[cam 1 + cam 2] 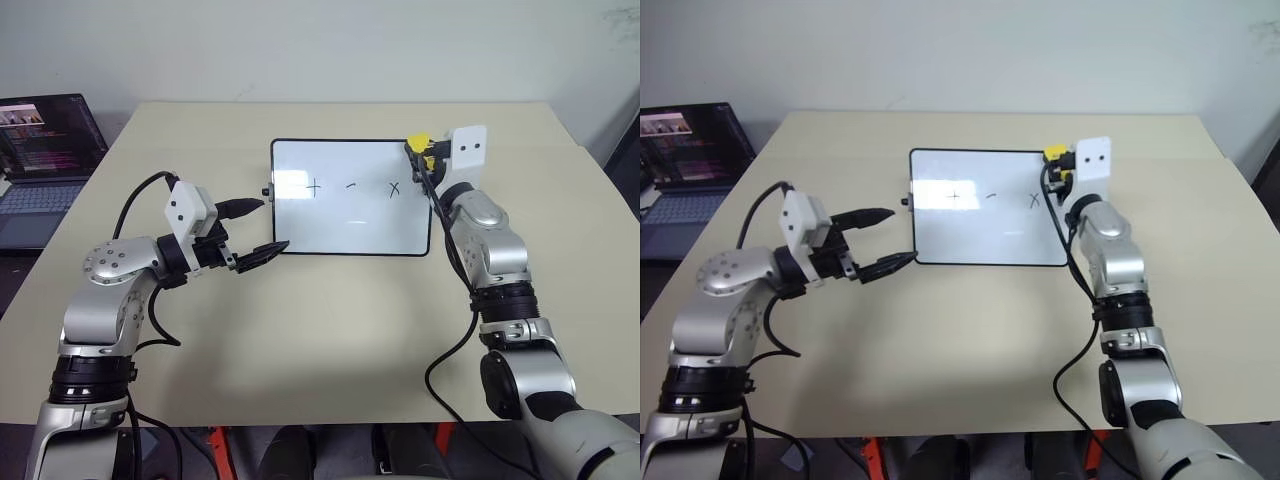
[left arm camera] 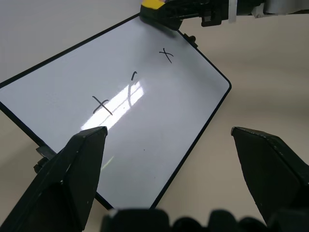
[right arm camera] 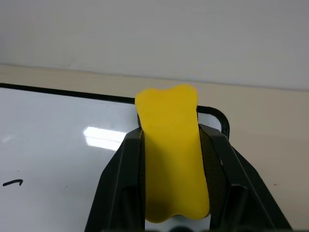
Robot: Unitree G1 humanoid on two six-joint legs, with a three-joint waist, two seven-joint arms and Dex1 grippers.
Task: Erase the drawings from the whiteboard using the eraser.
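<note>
The whiteboard (image 1: 350,225) lies flat in the middle of the table. On it sit the drawings in a row: a plus (image 1: 314,186), a short dash (image 1: 350,185) and an x (image 1: 394,187). The yellow eraser (image 3: 172,164) is pinched between the fingers of my right gripper (image 1: 421,150), which is shut on it and hovers over the board's far right corner, just right of the x. My left gripper (image 1: 257,232) stands open at the board's near left corner, holding nothing; its fingers (image 2: 72,174) frame the board in the left wrist view.
An open laptop (image 1: 45,160) sits at the far left, off the table's edge. Black cables hang from both arms. Bare tan table (image 1: 330,330) lies in front of the board and to both sides.
</note>
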